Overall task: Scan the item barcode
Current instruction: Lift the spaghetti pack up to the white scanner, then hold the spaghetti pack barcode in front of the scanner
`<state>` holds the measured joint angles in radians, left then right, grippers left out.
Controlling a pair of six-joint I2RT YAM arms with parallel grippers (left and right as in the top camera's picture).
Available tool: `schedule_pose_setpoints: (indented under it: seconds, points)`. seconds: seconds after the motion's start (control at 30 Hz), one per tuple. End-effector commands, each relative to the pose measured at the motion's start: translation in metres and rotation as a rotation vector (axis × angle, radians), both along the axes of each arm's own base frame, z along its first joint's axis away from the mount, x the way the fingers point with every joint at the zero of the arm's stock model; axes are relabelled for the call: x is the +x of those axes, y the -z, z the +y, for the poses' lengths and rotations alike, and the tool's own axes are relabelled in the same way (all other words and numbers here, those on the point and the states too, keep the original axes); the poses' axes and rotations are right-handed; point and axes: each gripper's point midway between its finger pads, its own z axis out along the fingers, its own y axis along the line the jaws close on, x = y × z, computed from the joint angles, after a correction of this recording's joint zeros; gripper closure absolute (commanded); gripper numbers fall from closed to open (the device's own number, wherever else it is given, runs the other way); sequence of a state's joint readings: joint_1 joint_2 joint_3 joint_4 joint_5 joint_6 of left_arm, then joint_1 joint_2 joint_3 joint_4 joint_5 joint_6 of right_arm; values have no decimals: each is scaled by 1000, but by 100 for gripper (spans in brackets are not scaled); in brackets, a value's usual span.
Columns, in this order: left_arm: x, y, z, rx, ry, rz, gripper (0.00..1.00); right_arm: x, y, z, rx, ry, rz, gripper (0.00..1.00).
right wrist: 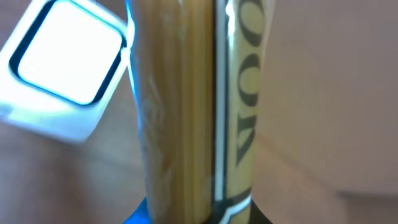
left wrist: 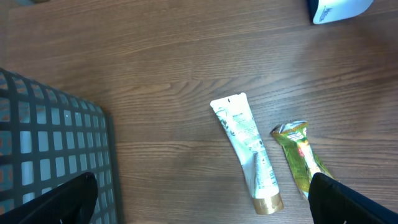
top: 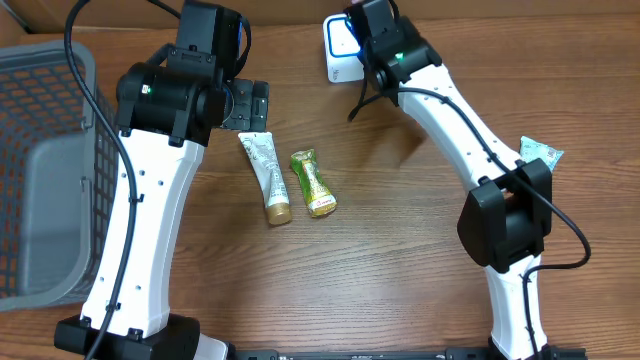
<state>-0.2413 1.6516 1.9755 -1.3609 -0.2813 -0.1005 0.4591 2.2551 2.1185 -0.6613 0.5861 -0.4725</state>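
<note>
Step in hand: presenting to the scanner (right wrist: 65, 53). Right claw (top: 378, 42) is up at the far edge of the surface (top: 400, 220), closed narrow on the pack (right wrist: 193, 106), which sits just beside the scanner's lit window – touching or not, can't tell.

Pack: long and slim, clear wrap over pale straw-coloured strands (dry noodles, my guess), with a tan label strip in big dark lettering. No barcode visible on the side facing the wrist camera.

Next move, as I read it: roll or tilt the pack until the code faces the window, and hold it steady there.

Left claw (top: 248, 103) is wide open and empty, hanging over the surface near the white tube (top: 266, 175) and green sachet (top: 313, 183), with the basket (top: 40, 150) off to its side.
</note>
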Motion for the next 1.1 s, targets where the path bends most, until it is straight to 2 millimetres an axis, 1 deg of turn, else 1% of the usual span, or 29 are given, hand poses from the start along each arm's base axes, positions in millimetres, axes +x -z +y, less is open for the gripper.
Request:
schedule_pose_setpoints:
  seconds: [0.0, 0.1, 0.23, 0.4, 0.5, 0.8, 0.87, 0.93, 0.97, 1.03, 1.07]
  points:
    - [2, -1, 0, 9, 4, -3, 0, 14, -27, 0, -136, -44, -82, 96]
    - [2, -1, 0, 9, 4, -4, 0, 33, -14, 4, -257, -84, -112, 96]
    - [2, -1, 0, 9, 4, -3, 0, 50, -3, 0, -369, -58, -164, 96]
    - [2, -1, 0, 9, 4, -4, 0, 60, 9, 4, -374, -46, -199, 96]
    - [2, -1, 0, 9, 4, -4, 0, 60, 20, 7, -381, -54, -185, 96]
    - [2, -1, 0, 9, 4, -4, 0, 52, 17, 21, -399, -46, -193, 96]
    - [2, -1, 0, 9, 4, -4, 1, 49, 11, 24, -403, -34, -204, 96]
    - [2, -1, 0, 9, 4, -4, 0, 44, -3, 26, -402, -18, -225, 96]
    - [2, -1, 0, 9, 4, -3, 0, 39, -23, 25, -378, 16, -258, 96]
    - [2, -1, 0, 9, 4, -3, 0, 27, -64, 12, -292, 114, -335, 96]
    - [2, -1, 0, 9, 4, -4, 0, 20, -80, 7, -261, 144, -352, 96]
